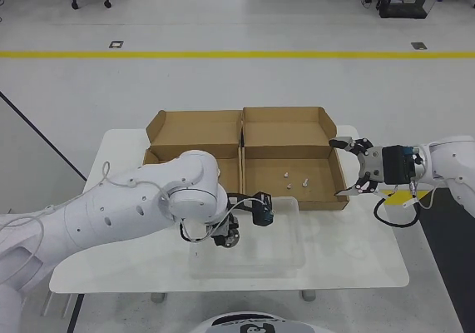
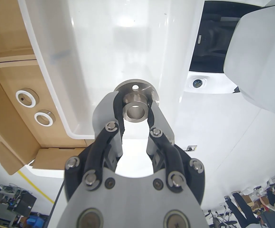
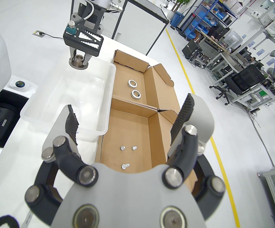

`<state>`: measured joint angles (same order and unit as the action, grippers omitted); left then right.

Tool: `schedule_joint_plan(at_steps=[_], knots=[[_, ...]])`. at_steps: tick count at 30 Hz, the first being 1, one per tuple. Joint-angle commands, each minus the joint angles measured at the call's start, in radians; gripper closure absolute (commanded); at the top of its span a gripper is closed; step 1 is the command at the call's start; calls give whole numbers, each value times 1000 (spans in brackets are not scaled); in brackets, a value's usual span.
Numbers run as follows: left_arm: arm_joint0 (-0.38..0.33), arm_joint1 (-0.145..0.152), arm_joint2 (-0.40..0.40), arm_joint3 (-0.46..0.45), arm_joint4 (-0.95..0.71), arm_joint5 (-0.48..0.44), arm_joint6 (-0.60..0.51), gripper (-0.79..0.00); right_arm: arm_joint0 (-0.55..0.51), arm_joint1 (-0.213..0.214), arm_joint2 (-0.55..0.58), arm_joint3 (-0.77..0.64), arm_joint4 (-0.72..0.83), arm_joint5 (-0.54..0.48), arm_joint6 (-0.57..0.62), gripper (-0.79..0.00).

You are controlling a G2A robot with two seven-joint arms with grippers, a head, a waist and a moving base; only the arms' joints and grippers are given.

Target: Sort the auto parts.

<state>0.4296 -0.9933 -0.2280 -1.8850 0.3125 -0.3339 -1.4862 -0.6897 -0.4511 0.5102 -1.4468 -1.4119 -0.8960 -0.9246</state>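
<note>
My left gripper (image 2: 135, 117) is shut on a metal flanged bushing (image 2: 135, 106), held by its sleeve with the flange pointing down. It hangs just above the clear plastic tray (image 1: 245, 268), near its left end; the right wrist view shows this gripper (image 3: 79, 59) and the bushing (image 3: 78, 63) too. My right gripper (image 3: 129, 115) is open with nothing in it, over the right cardboard box (image 1: 287, 129) near its outer wall (image 1: 347, 166). Three small bolts (image 3: 125, 166) lie on that box's floor. Two white-rimmed rings (image 3: 132, 83) lie in the left box (image 1: 191, 133).
The two cardboard boxes stand side by side at the back of the white table (image 1: 362, 250), with the tray right in front of them. Bare tabletop lies to the right of the tray. The tray's floor (image 2: 118, 36) looks bare.
</note>
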Motion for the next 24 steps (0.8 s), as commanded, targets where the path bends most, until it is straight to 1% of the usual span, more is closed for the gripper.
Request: schedule_joint_plan(at_steps=[1,2,3,4,6,7,10,13,16,17,19,21,24], knots=[[0,0,0,0,0,0,0,0,0,0,0,0,0,0,0,-785],[7,0,-1,4,-10,0,14,0,0,0,0,0,0,0,0,-785],[24,4,-9,29,-43,-10,48,0,0,0,0,0,0,0,0,-785],[24,9,-18,47,-37,-22,47,0,0,0,0,0,0,0,0,-785],[36,25,-51,50,-54,-32,84,0,0,0,0,0,0,0,0,-785],[45,37,-76,52,-80,-52,109,0,0,0,0,0,0,0,0,-785],[82,90,-180,62,-138,-107,183,0,0,0,0,0,0,0,0,-785],[150,155,-308,56,-217,-211,259,0,0,0,0,0,0,0,0,-785],[238,214,-427,45,-289,-310,316,0,0,0,0,0,0,0,0,-785],[279,235,-470,40,-322,-346,346,0,0,0,0,0,0,0,0,-785],[323,258,-512,41,-355,-387,387,0,0,0,0,0,0,0,0,-785],[369,279,-548,43,-411,-453,453,0,0,0,0,0,0,0,0,-785],[418,303,-576,57,-471,-551,551,0,0,0,0,0,0,0,0,-785]])
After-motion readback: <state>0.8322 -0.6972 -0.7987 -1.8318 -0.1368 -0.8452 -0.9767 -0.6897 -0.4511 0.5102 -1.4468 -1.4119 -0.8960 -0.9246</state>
